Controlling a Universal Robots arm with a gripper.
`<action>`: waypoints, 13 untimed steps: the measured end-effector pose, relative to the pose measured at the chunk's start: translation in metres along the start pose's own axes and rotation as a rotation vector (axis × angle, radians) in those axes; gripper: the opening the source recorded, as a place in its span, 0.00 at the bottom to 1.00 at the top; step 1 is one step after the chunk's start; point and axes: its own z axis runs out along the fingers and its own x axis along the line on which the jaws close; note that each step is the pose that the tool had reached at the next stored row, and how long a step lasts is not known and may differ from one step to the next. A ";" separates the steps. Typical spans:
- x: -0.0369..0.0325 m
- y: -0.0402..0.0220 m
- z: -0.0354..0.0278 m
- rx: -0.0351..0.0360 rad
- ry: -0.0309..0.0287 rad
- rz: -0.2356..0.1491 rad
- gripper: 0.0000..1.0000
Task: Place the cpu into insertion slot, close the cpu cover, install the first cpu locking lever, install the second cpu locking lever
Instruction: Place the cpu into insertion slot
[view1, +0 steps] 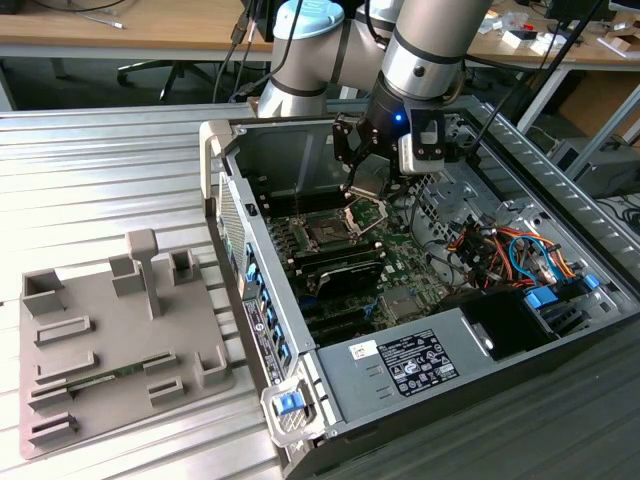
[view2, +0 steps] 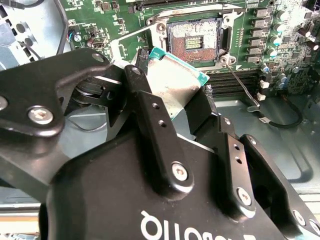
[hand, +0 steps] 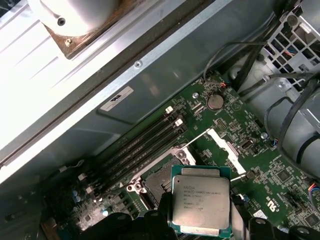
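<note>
My gripper (view1: 365, 190) hangs inside the open computer case, shut on the cpu (view1: 368, 186). Both wrist views show the chip's dull silver top with a green edge, cpu (view2: 175, 82) and cpu (hand: 200, 199), clamped by its edges between the black fingers (view2: 150, 115). It is held above the board, just beside the insertion slot (view2: 197, 41), which lies uncovered with its dark pin field showing. The same insertion slot (hand: 159, 181) is in plain view beside the chip. The cpu cover (hand: 220, 144) is swung open, a silver frame to one side of the socket. A thin locking lever (view2: 241, 84) sticks out, unlatched.
The case (view1: 300, 410) stands on a ribbed metal table, its walls rising around the board. Memory slots (hand: 137, 145) lie close by. Cable bundles (view1: 500, 250) fill the exterior view's right. A grey fixture tray (view1: 100, 340) sits at the exterior view's left.
</note>
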 end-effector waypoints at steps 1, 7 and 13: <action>0.0000 0.0000 0.0000 -0.0001 -0.0002 0.003 0.55; 0.0000 0.0000 0.0000 -0.0005 -0.0021 0.024 0.55; 0.0000 0.0000 0.0000 -0.0009 -0.0042 0.047 0.55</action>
